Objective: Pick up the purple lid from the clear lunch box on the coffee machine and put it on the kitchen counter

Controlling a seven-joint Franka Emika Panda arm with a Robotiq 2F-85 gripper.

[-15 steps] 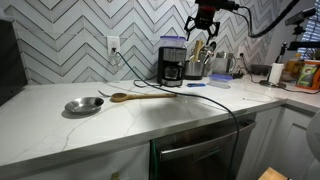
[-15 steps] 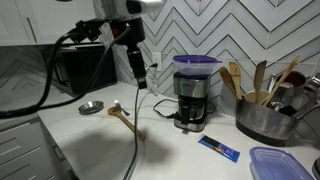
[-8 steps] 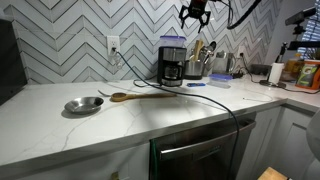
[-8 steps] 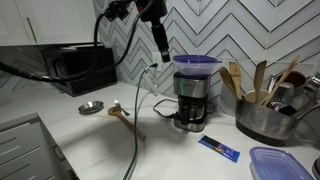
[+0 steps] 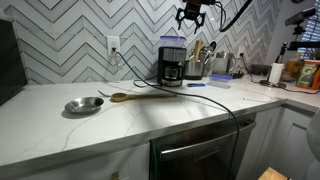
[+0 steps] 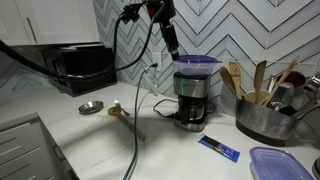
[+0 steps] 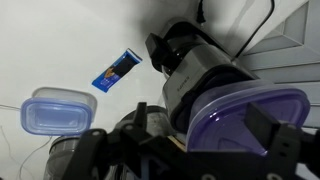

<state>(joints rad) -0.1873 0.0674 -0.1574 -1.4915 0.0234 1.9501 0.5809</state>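
While your gripper [image 6: 173,45] hangs wide open w/ nothing held, purple lid [image 6: 196,61] sits at its 4 o'clock on clear lunch box [image 6: 196,70] atop coffee machine [image 6: 191,100].

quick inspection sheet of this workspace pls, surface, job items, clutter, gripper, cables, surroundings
surface: white veined kitchen counter, no spills seen
job's things: purple lid sits on the faint clear lunch box, atop the coffee machine
clutter: metal bowl, wooden spoon, blue packet, lidded container, pot of utensils
grippers: gripper open, empty, above the lid, not touching
cables: black cable hangs from the arm across the counter
surroundings: chevron tile wall, black microwave
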